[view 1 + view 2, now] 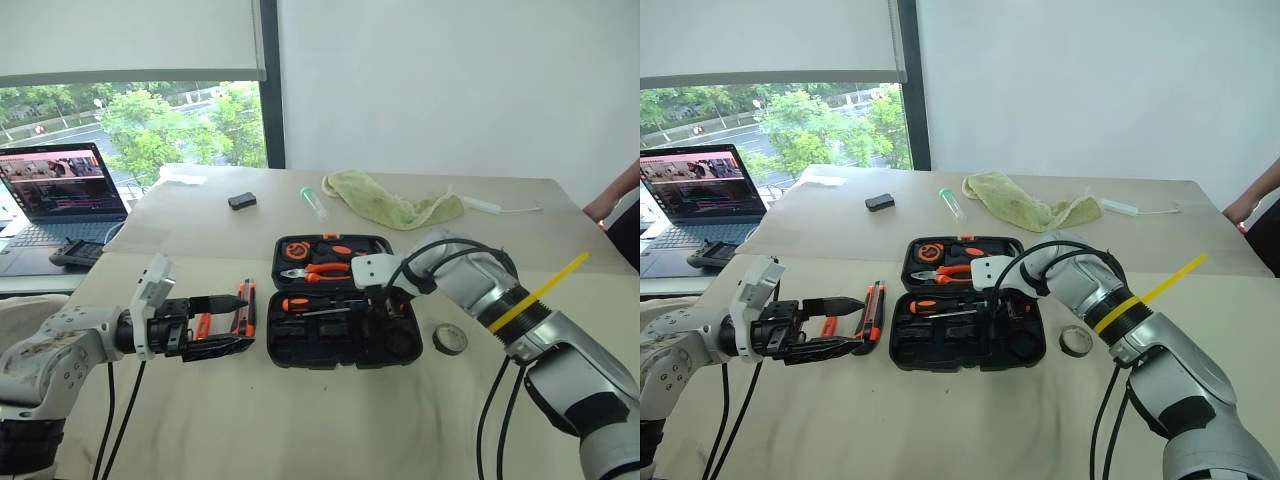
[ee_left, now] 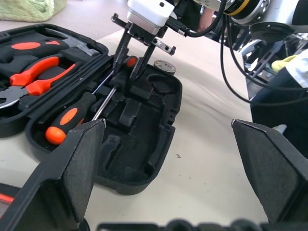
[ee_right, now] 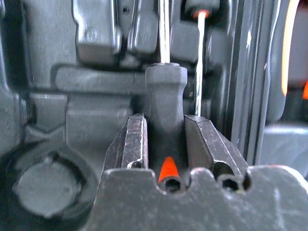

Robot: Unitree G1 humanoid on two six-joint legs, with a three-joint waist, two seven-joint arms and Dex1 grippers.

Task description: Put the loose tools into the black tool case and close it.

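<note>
On the cloth-covered surface [image 1: 330, 420], the black tool case [image 1: 340, 345] lay open, a rounded-rectangle shell of moulded plastic with shaped slots; no brand or lettering on it could be read. Its far half held orange-handled pliers [image 1: 318, 270] and a round orange tape measure [image 1: 296, 250]. In the near half one black-and-orange screwdriver [image 1: 305, 303] already lay in its slot. The right gripper [image 2: 126, 79], pointing down into the near half, had its jaws closed on the ribbed black handle of a second screwdriver [image 3: 165, 103], whose thin metal shaft ran along the case's recess beside another slim shaft.

The left gripper [image 1: 222, 320] hovered just left of the case with its broad black jaws spread wide and nothing between them. Past it, on the cloth just beside the case's left edge, lay the black-orange utility knife [image 1: 243, 307], long and flat. A small black tape roll [image 1: 450, 339], ring-shaped, sat on the cloth to the right of the case, near the right arm.

Farther back lay a small black box [image 1: 241, 200], a clear tube [image 1: 313, 202], a crumpled yellow-green towel [image 1: 395, 203] of soft pile and a white cable piece [image 1: 482, 205]. An open laptop [image 1: 55, 200] stood at the left, its screen too small to read. A white wall, a roller blind and a window onto green trees closed the room; a person's arm [image 1: 615, 190] showed at the right edge.
</note>
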